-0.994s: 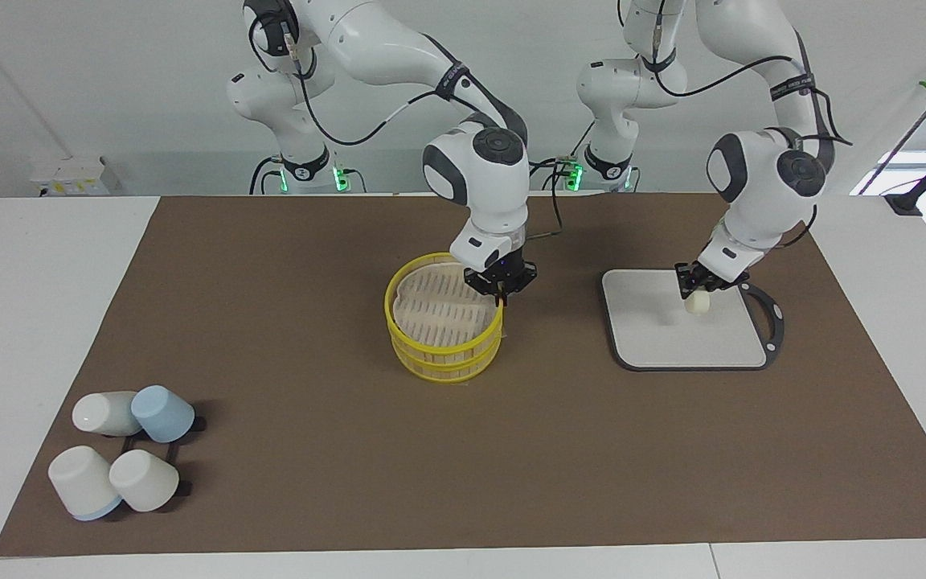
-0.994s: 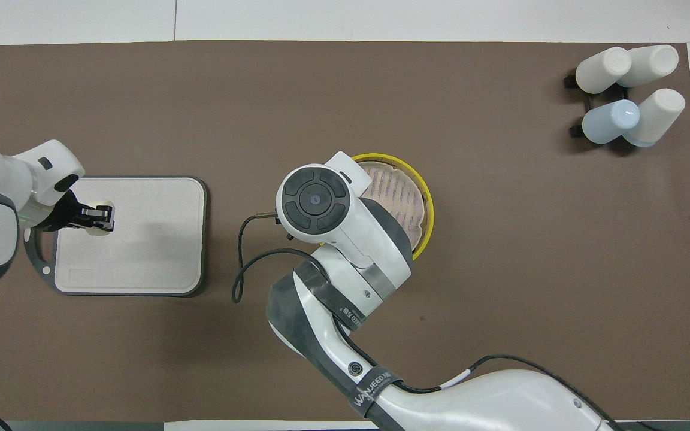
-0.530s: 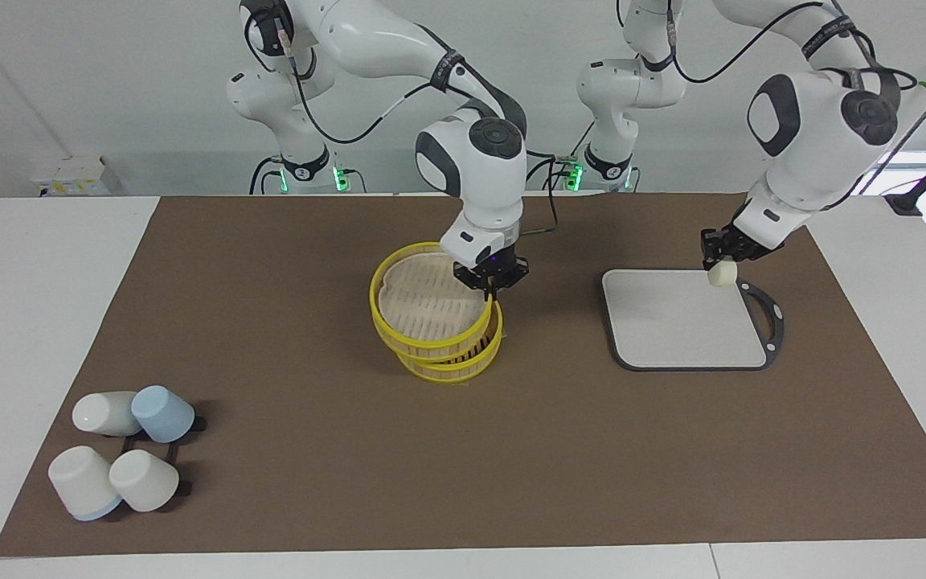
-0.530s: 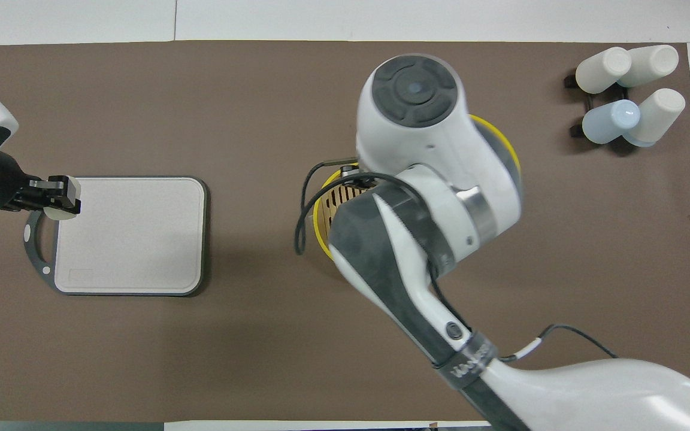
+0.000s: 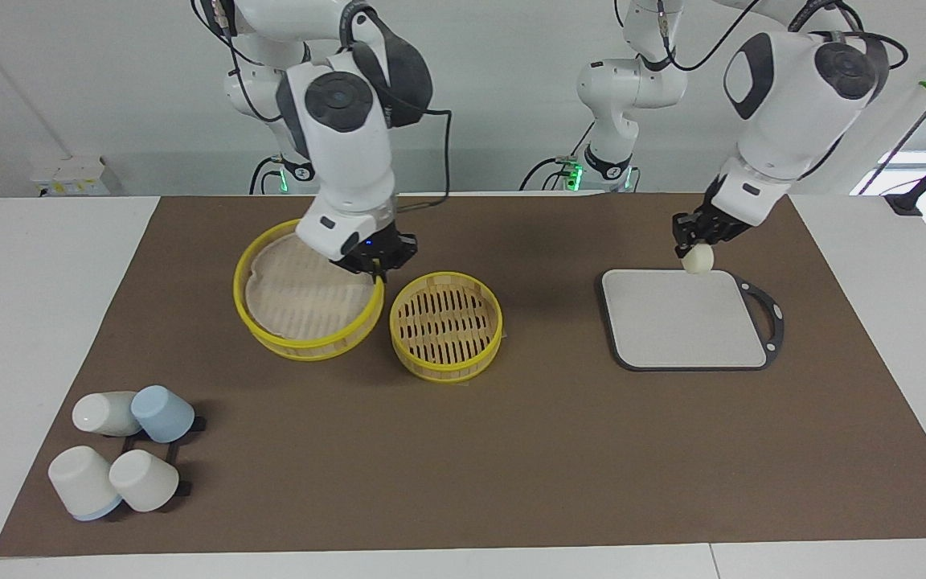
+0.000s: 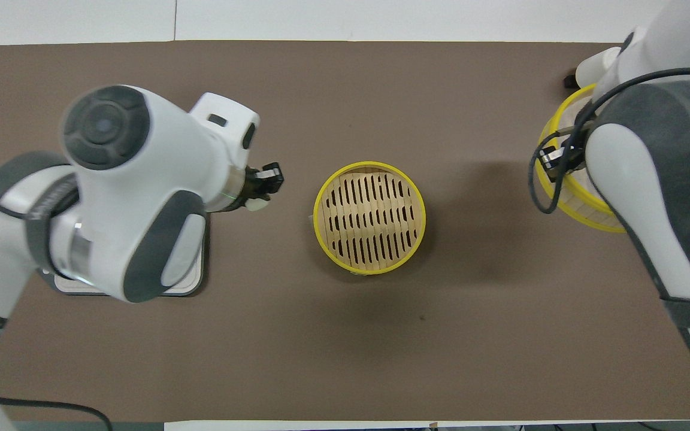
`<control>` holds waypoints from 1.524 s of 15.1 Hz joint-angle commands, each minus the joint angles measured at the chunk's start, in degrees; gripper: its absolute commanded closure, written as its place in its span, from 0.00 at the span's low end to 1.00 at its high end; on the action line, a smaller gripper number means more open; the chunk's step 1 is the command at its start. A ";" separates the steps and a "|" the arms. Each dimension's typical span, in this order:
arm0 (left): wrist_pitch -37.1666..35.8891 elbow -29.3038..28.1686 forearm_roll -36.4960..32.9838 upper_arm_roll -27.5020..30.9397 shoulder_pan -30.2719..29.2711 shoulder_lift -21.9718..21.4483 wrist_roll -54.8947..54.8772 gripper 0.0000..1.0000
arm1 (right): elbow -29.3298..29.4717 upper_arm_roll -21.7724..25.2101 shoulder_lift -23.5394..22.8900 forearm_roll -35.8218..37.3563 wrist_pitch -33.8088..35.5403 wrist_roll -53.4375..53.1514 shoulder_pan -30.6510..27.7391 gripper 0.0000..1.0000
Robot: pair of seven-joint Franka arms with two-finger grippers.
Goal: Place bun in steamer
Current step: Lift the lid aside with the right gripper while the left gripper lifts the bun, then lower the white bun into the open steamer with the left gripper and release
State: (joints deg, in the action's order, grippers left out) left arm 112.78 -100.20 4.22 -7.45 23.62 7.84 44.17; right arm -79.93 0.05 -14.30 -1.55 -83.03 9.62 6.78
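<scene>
Transport was the step in hand: left gripper [image 5: 694,244] clamped the bun [image 5: 698,258] between the cutting board [image 5: 684,322] and the steamer, right gripper [image 5: 373,259] held the lid [image 5: 302,301] aside, and lowering into the uncovered steamer [image 5: 446,325] appeared next.

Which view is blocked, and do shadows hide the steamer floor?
Overhead view: the left arm covers most of the cutting board and the right arm hides most of the lid; the steamer is unobstructed, slats plain, a soft shadow beside it. Facing view: even light, the bun in the left gripper clear, the right gripper on the lid rim.
</scene>
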 commanded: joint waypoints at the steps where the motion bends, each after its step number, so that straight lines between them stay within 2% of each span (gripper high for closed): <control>1: 10.40 -0.77 -0.79 1.21 8.08 6.38 7.49 0.70 | -2.60 -0.66 2.17 0.84 0.94 6.28 -3.78 1.00; 2: 13.40 -2.87 -1.40 1.21 10.03 6.83 7.59 0.70 | -3.21 -0.66 2.43 0.94 0.86 7.60 -4.58 1.00; 5: 18.69 -3.60 -7.72 1.38 15.92 13.68 10.04 0.70 | -5.93 -0.66 3.66 0.94 0.24 8.40 -5.29 1.00; 9: 21.33 -4.73 -8.09 1.30 16.20 14.48 10.49 0.68 | -6.73 -0.75 3.93 1.11 -0.64 7.35 -4.15 1.00; 10: 21.60 -5.17 -8.09 1.38 16.20 14.40 10.67 0.57 | -6.82 -0.75 3.93 1.11 -0.73 6.65 -3.71 1.00; 11: 21.60 -5.09 -8.09 1.38 16.20 14.39 11.28 0.35 | -6.82 -0.75 4.02 1.11 -0.81 6.12 -3.27 1.00; 12: 21.52 -5.09 -8.09 1.38 16.11 14.39 13.11 0.00 | -6.90 -0.75 4.10 1.11 -0.82 5.25 -2.57 1.00; 13: 21.34 -5.00 -8.09 1.38 16.02 14.31 14.61 0.00 | -6.90 -0.75 4.11 1.11 -0.90 4.63 -2.04 1.00; 16: 17.32 -5.27 -8.09 1.30 13.84 10.72 14.46 0.00 | -6.90 -0.75 4.11 1.11 -1.43 4.18 -1.77 1.00; 19: 5.48 -5.27 -7.48 1.03 8.04 2.82 11.92 0.00 | -6.90 -0.75 4.11 1.11 -1.52 4.01 -1.25 1.00; 21: -2.97 -4.92 -7.21 1.03 1.29 -2.98 4.82 0.00 | -6.82 -0.75 4.11 1.11 -1.78 2.61 -0.54 1.00; 23: -9.04 -4.30 -5.90 1.21 -6.26 -6.86 -4.66 0.00 | -6.90 -0.84 4.11 1.02 -3.53 -0.89 1.99 1.00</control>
State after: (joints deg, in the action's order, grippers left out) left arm 108.82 -103.03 -2.40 -5.72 24.03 6.06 47.10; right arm -84.91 -0.48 -12.05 -1.12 -84.08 12.36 6.69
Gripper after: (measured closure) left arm 0.000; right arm 0.921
